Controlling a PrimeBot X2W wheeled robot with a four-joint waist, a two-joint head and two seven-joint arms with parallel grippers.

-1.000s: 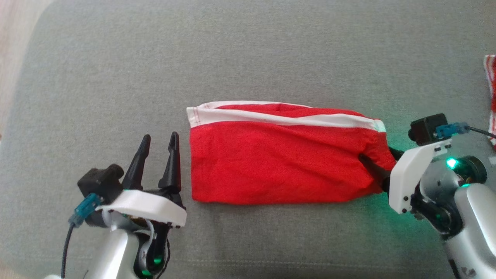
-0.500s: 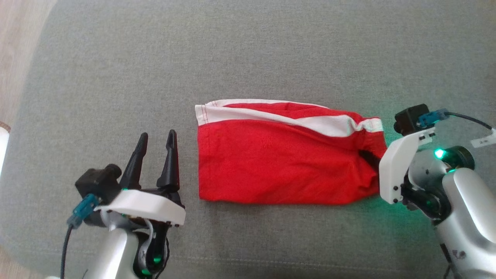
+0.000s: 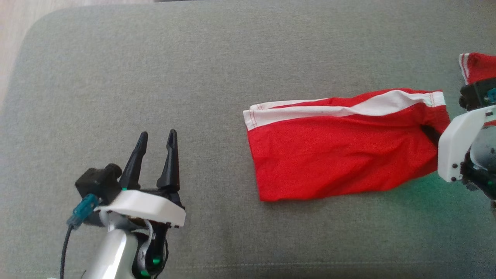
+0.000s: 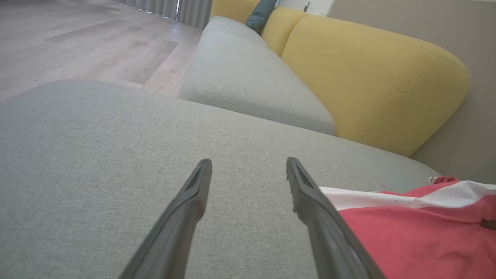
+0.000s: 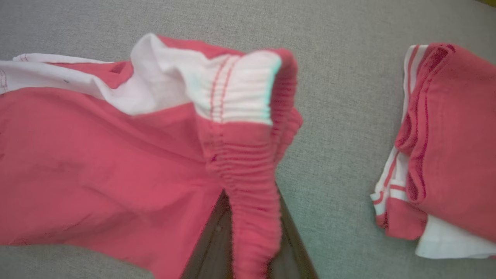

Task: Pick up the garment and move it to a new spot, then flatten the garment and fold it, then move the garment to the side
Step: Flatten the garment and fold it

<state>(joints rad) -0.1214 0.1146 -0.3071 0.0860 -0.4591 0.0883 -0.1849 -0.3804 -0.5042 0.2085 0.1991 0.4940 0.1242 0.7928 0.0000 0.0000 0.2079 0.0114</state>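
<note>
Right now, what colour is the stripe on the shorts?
White stripe on the red garment; head view shows it best.

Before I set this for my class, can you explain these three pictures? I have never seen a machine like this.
It is a two-armed robot. The wide picture looks down from its head; the other two come from cameras on its wrists. On a grey sofa cushion lie red shorts with a white stripe, and apart from them a second folded red garment. The left gripper stands open, holding nothing. The right gripper pinches the shorts' elastic waistband.
</note>
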